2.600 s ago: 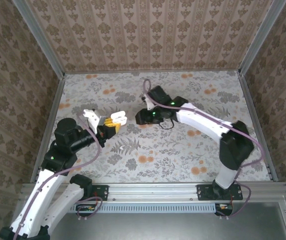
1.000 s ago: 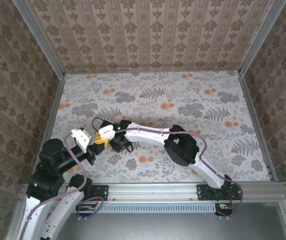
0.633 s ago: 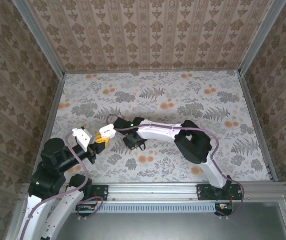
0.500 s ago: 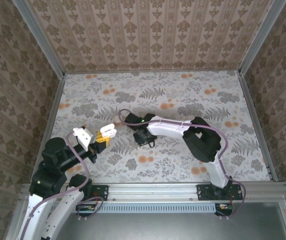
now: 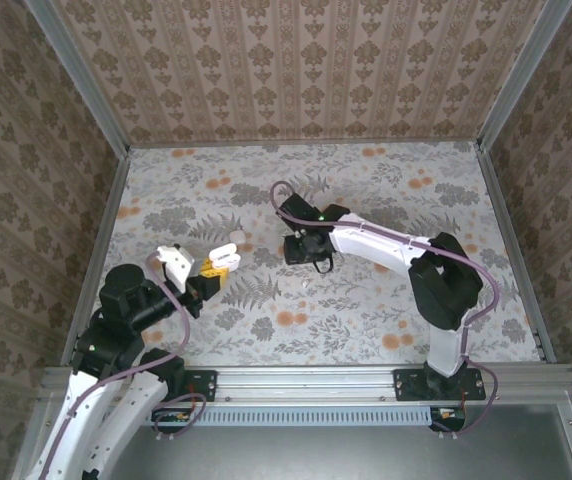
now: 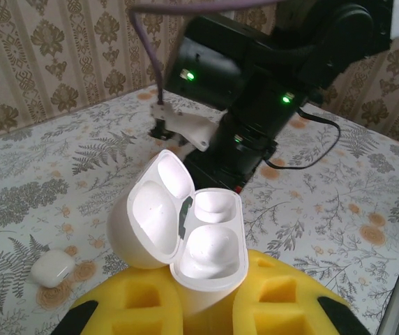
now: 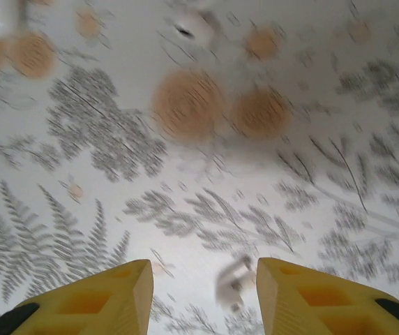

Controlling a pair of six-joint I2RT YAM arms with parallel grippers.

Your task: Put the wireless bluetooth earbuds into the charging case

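Observation:
My left gripper (image 6: 206, 296) is shut on the base of the white charging case (image 6: 192, 237), which stands with its lid swung open to the left; whether its two wells hold anything I cannot tell. In the top view the case (image 5: 224, 256) sits at the left gripper (image 5: 209, 274), left of centre. My right gripper (image 5: 304, 250) hovers over the middle of the table. Its yellow fingers (image 7: 294, 296) stand apart, gripper (image 7: 203, 272) open. A blurred white earbud (image 7: 233, 286) lies on the cloth between them, close to the right finger. A tiny white bit, likely that earbud (image 5: 304, 282), lies just in front of the right gripper.
A small closed white pebble-shaped case (image 6: 51, 267) lies on the floral cloth left of the held case, also seen from above as a white pebble (image 5: 241, 238). Another blurred white bit (image 7: 192, 28) lies further off. Patterned walls enclose the table (image 5: 386, 180) on three sides.
The right gripper has pulled away from the held case toward the table's middle and its jaws have narrowed slightly. The left arm has shifted the open case slightly right and back.

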